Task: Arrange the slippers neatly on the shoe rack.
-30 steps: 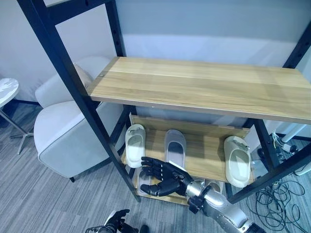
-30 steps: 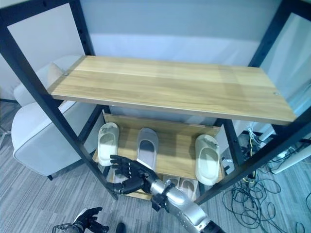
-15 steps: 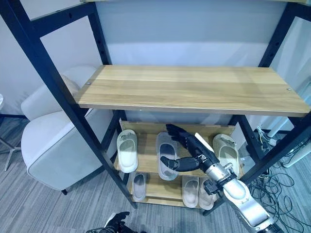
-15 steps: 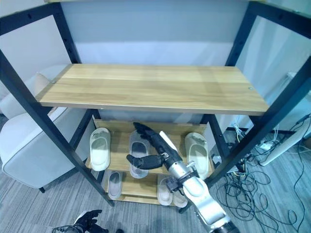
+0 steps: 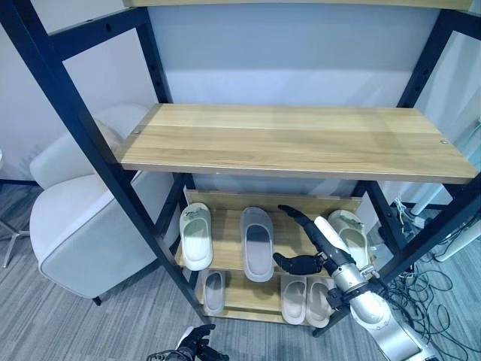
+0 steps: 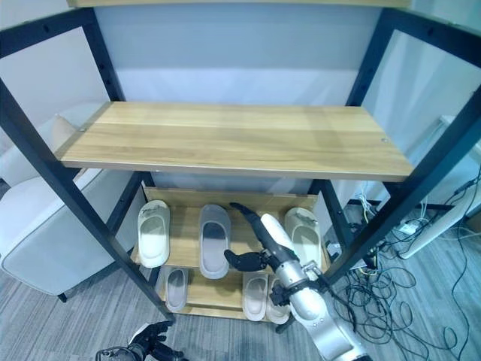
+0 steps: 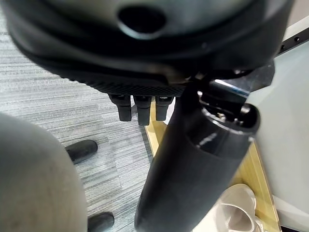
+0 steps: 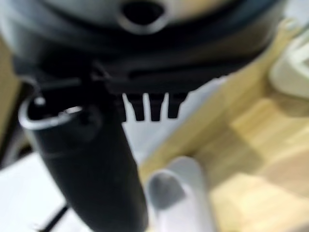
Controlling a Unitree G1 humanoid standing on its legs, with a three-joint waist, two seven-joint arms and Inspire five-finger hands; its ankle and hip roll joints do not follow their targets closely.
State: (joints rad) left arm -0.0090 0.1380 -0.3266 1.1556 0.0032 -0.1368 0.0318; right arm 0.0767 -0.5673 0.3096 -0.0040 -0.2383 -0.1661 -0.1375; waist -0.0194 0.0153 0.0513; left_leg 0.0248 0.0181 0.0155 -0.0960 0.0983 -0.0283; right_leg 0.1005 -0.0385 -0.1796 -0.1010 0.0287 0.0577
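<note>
Black-framed wooden shoe rack (image 5: 301,139) holds a grey closed-toe slipper (image 5: 257,242) between cream slippers (image 5: 196,234); beside it, right hand (image 5: 316,244) hovers with fingers straight, empty. White armchair (image 5: 75,218) stands left.

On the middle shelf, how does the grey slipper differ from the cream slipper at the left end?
The grey slipper is grey, the cream slipper at the left end off-white. The grey slipper lies nearer the shelf's middle and nearer the open right hand; the cream one lies by the rack's left post. The grey one looks somewhat longer. Both lie flat, soles down, pointing front to back on the middle shelf.
</note>
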